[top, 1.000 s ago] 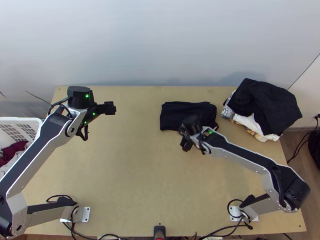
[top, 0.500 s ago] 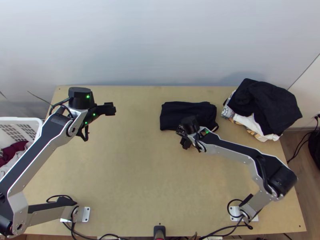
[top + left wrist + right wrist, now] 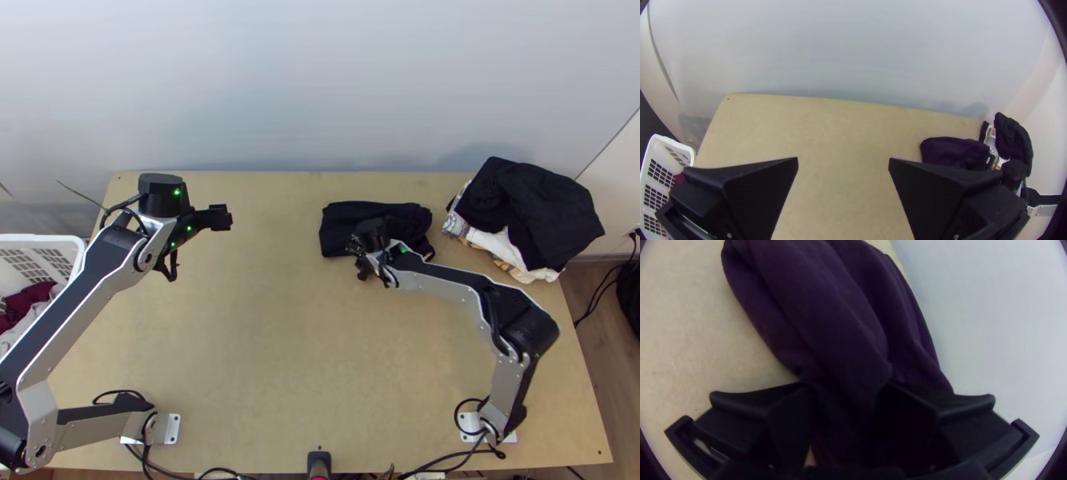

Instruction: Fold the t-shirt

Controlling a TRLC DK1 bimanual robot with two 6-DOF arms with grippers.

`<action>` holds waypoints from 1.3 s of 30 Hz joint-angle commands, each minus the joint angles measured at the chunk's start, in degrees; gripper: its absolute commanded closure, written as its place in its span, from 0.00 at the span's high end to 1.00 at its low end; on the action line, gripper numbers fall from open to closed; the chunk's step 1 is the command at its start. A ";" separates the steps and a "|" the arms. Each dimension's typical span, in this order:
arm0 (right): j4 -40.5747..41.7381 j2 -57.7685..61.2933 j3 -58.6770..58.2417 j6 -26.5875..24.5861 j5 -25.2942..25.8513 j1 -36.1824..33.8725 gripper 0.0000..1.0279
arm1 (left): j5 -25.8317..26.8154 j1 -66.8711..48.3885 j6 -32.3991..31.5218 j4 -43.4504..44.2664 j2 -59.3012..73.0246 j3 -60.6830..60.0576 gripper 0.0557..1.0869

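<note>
The t-shirt [image 3: 338,228], a black cloth folded into a compact bundle, lies on the table right of centre toward the back. My right gripper [image 3: 363,270] is at its near side; in the right wrist view my right gripper [image 3: 845,389] is still partly open, closing on bunched fabric of the t-shirt [image 3: 818,306], which looks dark purple there and rises in creases between the fingers. Over the table's back left, apart from the cloth, is my left gripper [image 3: 221,217]. The left wrist view shows my left gripper [image 3: 843,162] open, with bare table between its fingers.
A pile of dark and white clothes [image 3: 532,208] sits at the table's back right corner, close to the t-shirt. Beyond the left edge stands a white basket [image 3: 76,245] holding clothes. A wall [image 3: 320,88] runs behind the table [image 3: 264,344].
My right gripper has moved toward the back and slightly left, its arm folding in. The t-shirt's near edge has shifted a little toward the back and its top has creased. The left arm has hardly moved.
</note>
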 commanded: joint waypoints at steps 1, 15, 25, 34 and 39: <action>4.78 3.82 1.54 -1.56 1.52 -0.88 0.08 | -0.02 0.22 0.28 0.02 -0.10 0.31 0.96; 15.77 -8.84 -1.01 1.43 14.26 2.81 0.03 | 0.06 -0.83 -0.24 -0.07 -0.19 2.07 0.96; 15.85 -18.33 2.07 2.13 22.26 3.16 0.03 | -0.02 -1.27 -0.24 -0.95 -1.51 2.69 0.96; 15.85 -29.14 5.32 3.72 26.83 -5.71 0.03 | -0.02 -1.27 -0.24 -1.74 -2.91 2.07 0.96; 15.77 -36.26 7.07 1.43 26.83 -14.59 0.03 | -0.02 -1.45 -0.24 -1.83 -3.00 1.28 0.96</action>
